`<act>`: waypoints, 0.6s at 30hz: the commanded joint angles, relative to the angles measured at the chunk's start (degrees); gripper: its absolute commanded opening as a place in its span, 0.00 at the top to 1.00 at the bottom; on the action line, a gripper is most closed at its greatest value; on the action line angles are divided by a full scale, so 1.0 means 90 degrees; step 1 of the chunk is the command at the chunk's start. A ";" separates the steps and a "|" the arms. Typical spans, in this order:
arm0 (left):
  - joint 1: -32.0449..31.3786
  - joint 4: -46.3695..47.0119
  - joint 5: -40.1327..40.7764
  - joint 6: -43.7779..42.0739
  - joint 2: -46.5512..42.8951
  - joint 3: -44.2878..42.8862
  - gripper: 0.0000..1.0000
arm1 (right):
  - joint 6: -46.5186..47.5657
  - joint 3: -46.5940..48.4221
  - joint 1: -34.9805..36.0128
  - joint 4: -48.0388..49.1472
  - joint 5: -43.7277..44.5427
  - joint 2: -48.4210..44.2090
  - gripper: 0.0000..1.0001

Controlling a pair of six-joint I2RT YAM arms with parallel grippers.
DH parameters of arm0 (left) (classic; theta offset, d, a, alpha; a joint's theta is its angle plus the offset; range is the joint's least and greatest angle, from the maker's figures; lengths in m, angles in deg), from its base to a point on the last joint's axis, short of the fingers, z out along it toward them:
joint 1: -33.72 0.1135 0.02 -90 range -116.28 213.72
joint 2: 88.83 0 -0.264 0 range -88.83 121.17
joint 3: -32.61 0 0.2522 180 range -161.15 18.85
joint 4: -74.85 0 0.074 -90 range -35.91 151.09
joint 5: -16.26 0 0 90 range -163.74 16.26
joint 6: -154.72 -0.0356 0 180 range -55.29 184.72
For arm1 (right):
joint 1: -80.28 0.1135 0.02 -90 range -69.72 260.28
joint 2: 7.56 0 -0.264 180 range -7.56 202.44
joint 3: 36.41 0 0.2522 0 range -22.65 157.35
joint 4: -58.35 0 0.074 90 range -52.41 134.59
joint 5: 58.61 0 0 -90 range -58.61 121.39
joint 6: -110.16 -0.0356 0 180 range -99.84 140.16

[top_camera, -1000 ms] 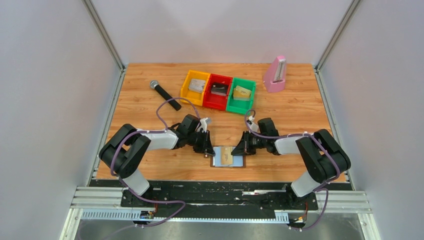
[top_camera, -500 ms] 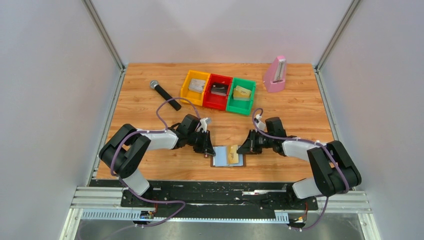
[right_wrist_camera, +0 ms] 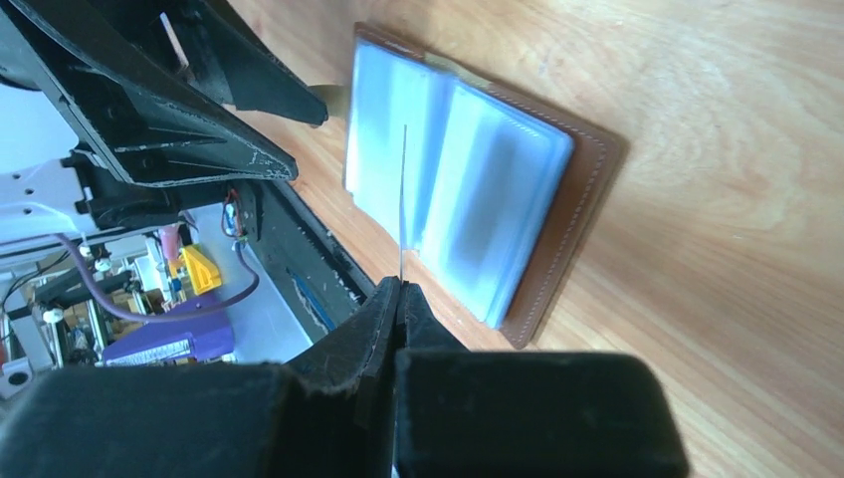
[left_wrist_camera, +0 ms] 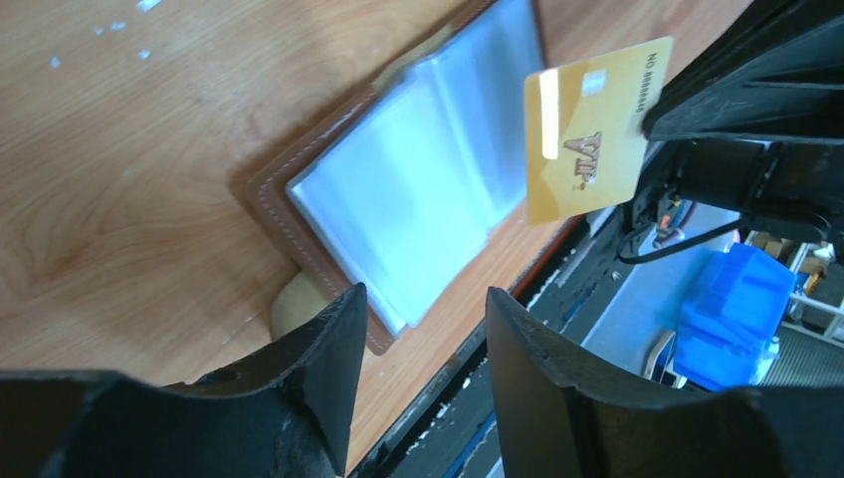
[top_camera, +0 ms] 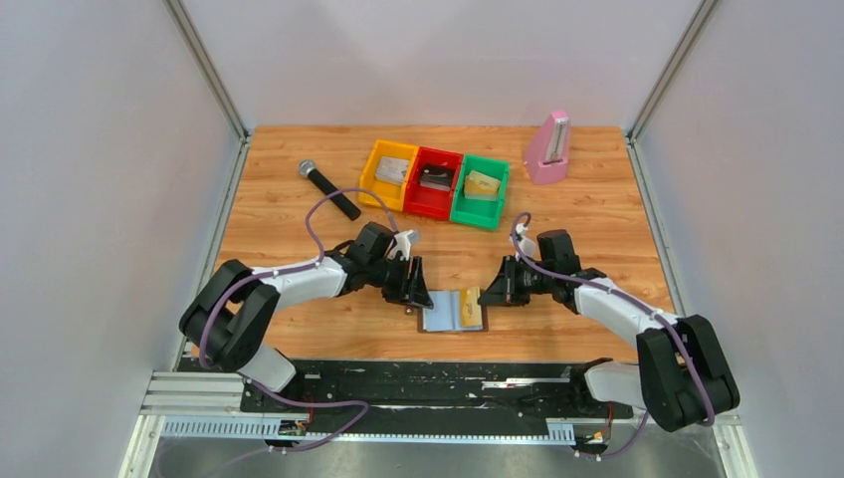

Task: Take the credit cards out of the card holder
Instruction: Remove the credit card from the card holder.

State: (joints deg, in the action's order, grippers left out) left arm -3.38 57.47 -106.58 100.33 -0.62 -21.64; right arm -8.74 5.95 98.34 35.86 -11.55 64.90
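Note:
The card holder [top_camera: 450, 312] lies open near the table's front edge, with a brown rim and two light-blue inner panels [left_wrist_camera: 418, 189]. My right gripper [top_camera: 490, 295] is shut on a gold card [left_wrist_camera: 592, 129] marked VIP and holds it upright, just above the holder's right panel. In the right wrist view the card [right_wrist_camera: 403, 199] shows edge-on above the closed gripper [right_wrist_camera: 400, 291], with the holder [right_wrist_camera: 518, 189] behind it. My left gripper [left_wrist_camera: 423, 329] is open, at the holder's left corner [top_camera: 414, 295]. A pale yellowish patch [left_wrist_camera: 292, 305] shows under that corner.
Yellow [top_camera: 374, 177], red [top_camera: 421, 197] and green [top_camera: 472, 210] bins stand in a row at the back, each with a card-like item inside. A black microphone [top_camera: 329, 189] lies back left. A pink metronome [top_camera: 547, 149] stands back right. The table's front edge is just beyond the holder.
My right gripper has drawn back to the right, pulling the gold card off the holder's panel and tipping it upright. The left arm has shifted slightly but stays at the holder's left corner.

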 commanded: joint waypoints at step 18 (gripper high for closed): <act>-0.0023 0.0053 -0.2083 -0.0533 -0.0933 -0.0659 0.36 | 0.0051 0.0775 0.1500 0.0070 -0.1274 -0.0617 1.00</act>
State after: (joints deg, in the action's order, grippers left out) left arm -3.38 56.21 -119.02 97.49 -6.55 -25.90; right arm -8.65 9.86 110.82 35.20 -21.76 61.41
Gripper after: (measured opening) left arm 0.636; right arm 0.010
